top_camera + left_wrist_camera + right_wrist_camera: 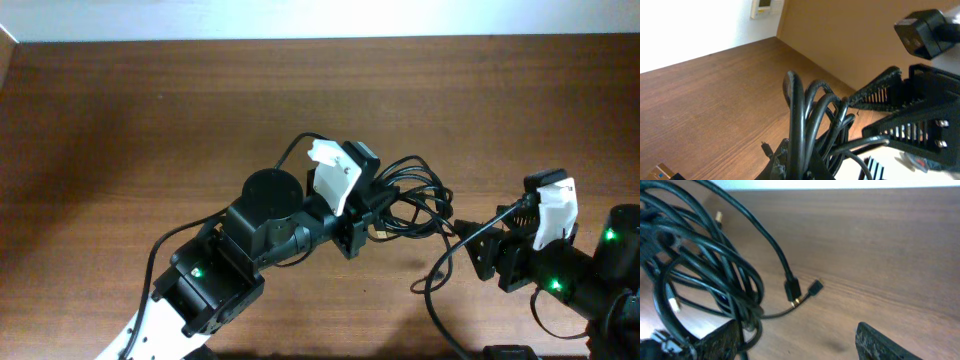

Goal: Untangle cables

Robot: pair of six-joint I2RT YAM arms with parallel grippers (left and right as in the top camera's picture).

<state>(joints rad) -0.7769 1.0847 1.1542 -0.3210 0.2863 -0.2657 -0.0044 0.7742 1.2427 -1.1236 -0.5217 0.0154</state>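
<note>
The cables (pixel 415 200) sit as one tangled black bundle just toward 3 o'clock from the middle of the brown wooden counter (pixel 150 100). The left gripper (pixel 368 210) reaches in from 7 o'clock, and its fingers are pressed together on the bundle's 9 o'clock edge. In the left wrist view several loops of the cables (pixel 805 125) stand up out of that pinch, bunched tightly, with their arched tops clear of the wood.

The right gripper (pixel 482 250) sits at 4 o'clock from the bundle, near it. Its fingers are spread and hold nothing. In the right wrist view the ribbed fingers (pixel 720 340) stand wide apart at the bottom edge, with bare counter between them. The coils (pixel 705 270) fill the 9 o'clock side of that view. One cord sweeps down out of the coils and ends in a small black plug (pixel 792 289). A second small plug (pixel 815 286) hangs just beside it in the air. Whether the two plugs touch cannot be told.

From the overhead, a thin cord leaves the right gripper's own camera and curves past the right fingers toward 5 o'clock.
</note>
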